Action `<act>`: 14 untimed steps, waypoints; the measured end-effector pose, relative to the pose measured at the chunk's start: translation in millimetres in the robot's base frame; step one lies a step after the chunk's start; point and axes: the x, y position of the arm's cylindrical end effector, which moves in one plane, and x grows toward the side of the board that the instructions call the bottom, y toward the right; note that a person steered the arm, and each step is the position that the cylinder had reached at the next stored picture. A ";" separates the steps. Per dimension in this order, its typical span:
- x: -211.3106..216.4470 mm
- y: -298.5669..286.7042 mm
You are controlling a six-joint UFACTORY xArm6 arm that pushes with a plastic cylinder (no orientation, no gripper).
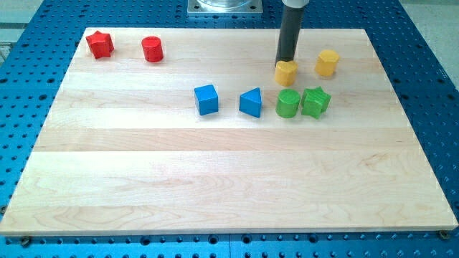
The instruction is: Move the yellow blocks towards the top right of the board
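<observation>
Camera view shows you my tip (pixel 287 60) just behind the yellow block (pixel 285 74); the yellow cylinder (pixel 327 63) sits just right.

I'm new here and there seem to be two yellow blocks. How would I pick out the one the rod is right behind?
Find the dark rod coming down at the board's top. My tip is right behind a yellow block, just above the green cylinder. The other yellow block stands alone, further right.
</observation>
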 end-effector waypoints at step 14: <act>38.0 8.1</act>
